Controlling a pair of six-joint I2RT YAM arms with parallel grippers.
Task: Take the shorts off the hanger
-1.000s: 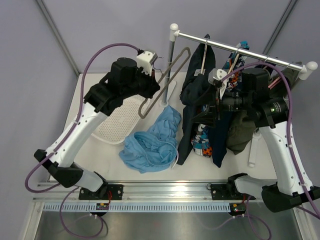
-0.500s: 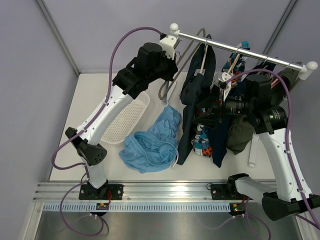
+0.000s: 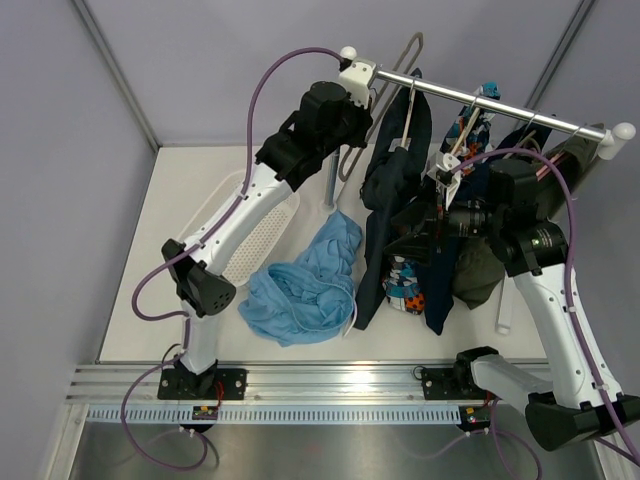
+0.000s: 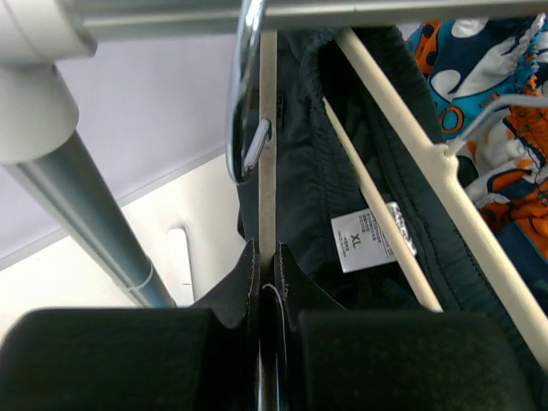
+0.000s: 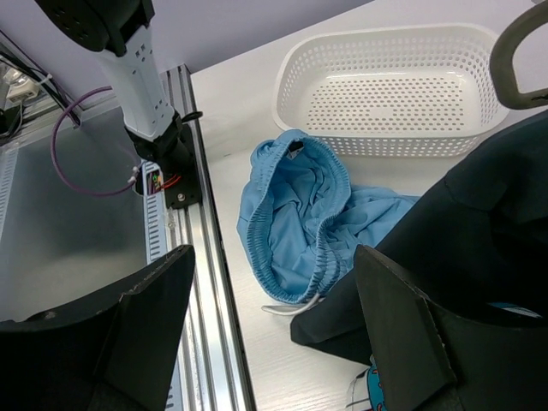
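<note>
The light blue shorts (image 3: 305,280) lie crumpled on the table, off any hanger; they also show in the right wrist view (image 5: 300,214) with a white drawstring. The dark navy shorts (image 3: 385,190) hang from a pale hanger on the rail (image 3: 500,108); their XL label shows in the left wrist view (image 4: 364,240). My left gripper (image 3: 355,100) is shut on the bar of an empty grey hanger (image 3: 403,55), whose metal hook (image 4: 244,128) is up at the rail's left end. My right gripper (image 3: 415,235) is open and empty beside the dark shorts (image 5: 479,231).
A white perforated basket (image 3: 250,240) sits on the table at the left, seen too in the right wrist view (image 5: 394,86). Patterned blue-orange shorts (image 3: 405,285) and an olive garment (image 3: 480,265) hang further right. The rack's upright post (image 4: 94,223) stands by my left gripper.
My left arm has carried the empty grey hanger from beside the rack post across to the rail's left end. My right gripper has shifted slightly lower and stays open.
</note>
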